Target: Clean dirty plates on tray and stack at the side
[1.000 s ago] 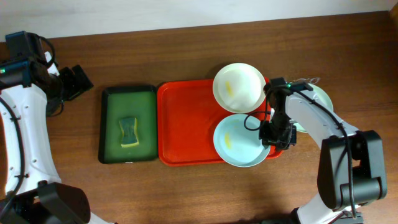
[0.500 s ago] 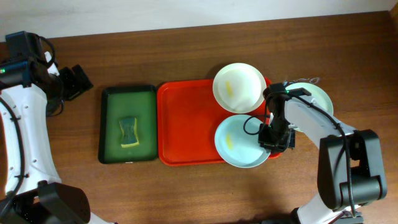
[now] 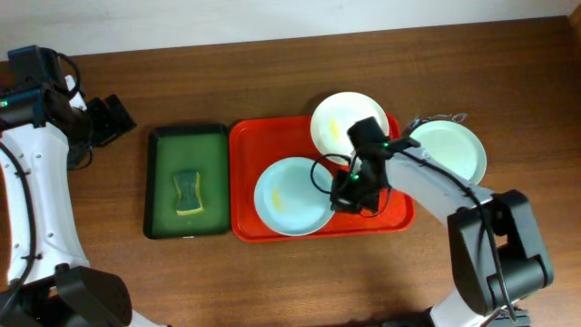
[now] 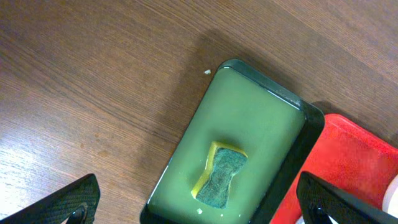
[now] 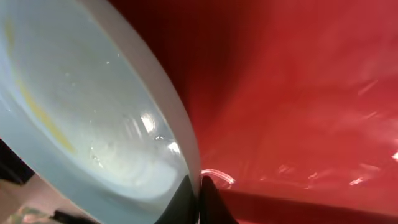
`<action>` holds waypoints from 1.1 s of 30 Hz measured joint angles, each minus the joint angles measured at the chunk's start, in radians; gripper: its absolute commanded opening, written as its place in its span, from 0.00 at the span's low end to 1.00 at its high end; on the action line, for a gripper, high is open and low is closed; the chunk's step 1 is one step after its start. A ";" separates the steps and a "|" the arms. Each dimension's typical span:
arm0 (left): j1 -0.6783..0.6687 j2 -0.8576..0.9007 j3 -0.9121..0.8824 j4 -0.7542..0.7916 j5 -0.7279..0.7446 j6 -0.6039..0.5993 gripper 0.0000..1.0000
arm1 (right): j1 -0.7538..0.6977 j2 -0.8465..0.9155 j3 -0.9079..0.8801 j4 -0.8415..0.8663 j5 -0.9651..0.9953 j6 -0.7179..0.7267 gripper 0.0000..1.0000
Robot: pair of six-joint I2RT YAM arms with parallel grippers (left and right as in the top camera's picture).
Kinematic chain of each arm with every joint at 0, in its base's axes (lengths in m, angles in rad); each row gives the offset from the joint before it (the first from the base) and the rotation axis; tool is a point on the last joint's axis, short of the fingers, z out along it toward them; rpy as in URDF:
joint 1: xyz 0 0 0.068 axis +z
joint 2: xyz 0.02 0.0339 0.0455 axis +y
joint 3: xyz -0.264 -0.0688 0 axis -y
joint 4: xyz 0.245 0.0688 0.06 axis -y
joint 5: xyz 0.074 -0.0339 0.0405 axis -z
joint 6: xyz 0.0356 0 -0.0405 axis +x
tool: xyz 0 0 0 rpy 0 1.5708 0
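Two right gripper (image 3: 338, 194) fingers are pinching the smooth, probably light mint plate (image 3: 286, 195) by its rim — left gripper (image 4: 200, 204) fingers hanging apart.

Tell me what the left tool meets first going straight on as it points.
Probably the sponge in the green tray; nothing shows nearer, though depth is unclear.
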 measured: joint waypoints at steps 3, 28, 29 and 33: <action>0.000 0.000 0.000 0.001 0.000 0.000 0.99 | 0.071 0.001 -0.004 0.103 0.027 0.182 0.04; 0.000 0.000 0.000 0.000 0.000 0.000 0.99 | 0.124 0.001 0.018 0.124 0.243 0.160 0.60; 0.000 0.000 0.000 0.000 0.000 0.000 0.99 | 0.114 0.002 0.048 0.074 0.236 0.121 0.59; 0.000 0.000 0.000 0.001 0.000 0.000 0.99 | 0.060 0.003 0.174 0.013 0.234 -0.018 0.50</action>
